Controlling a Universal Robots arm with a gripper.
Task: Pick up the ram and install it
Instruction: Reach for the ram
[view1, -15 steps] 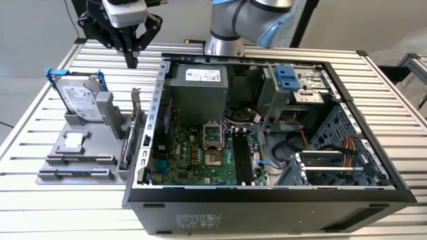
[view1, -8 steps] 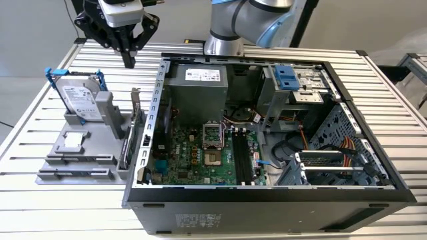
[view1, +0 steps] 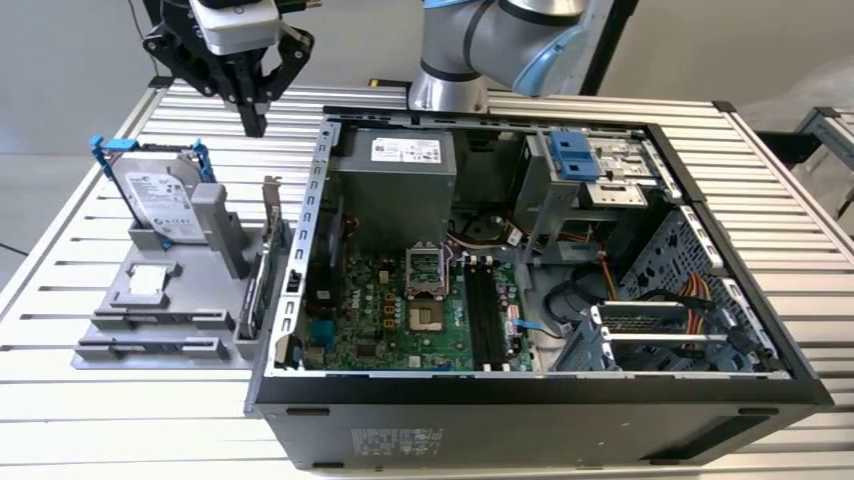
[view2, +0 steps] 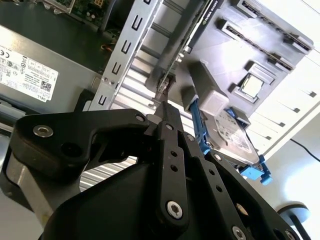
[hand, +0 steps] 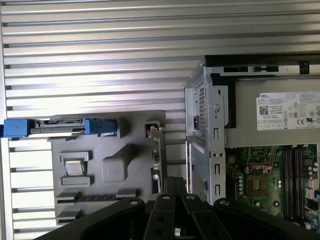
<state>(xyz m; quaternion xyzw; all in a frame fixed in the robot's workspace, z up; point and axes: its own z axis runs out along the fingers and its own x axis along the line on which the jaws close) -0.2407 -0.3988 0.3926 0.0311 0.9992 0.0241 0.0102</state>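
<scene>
My gripper (view1: 252, 122) hangs shut and holds nothing, high over the table's far corner at the exterior view's left, behind the grey parts holder (view1: 127, 300). In both wrist views its black fingers (view2: 165, 112) (hand: 172, 187) come together in one point. The ram appears to be the thin dark strip (hand: 97, 197) standing on edge in a holder slot beyond the small square chip (hand: 74, 167). I see the same slot in the exterior view, near the holder's front (view1: 158, 319). The gripper is well apart from it. Inside the open computer case, long black memory slots (view1: 482, 315) run along the green motherboard (view1: 387, 315).
A silver hard drive with blue rails (view1: 163, 197) stands at the holder's far end. An expansion card (view1: 271, 250) stands upright between holder and case wall (view1: 316, 200). The case holds a power supply (view1: 394, 165), a drive cage (view1: 587, 170) and cables (view1: 667, 300). The arm's base (view1: 447, 90) is behind the case.
</scene>
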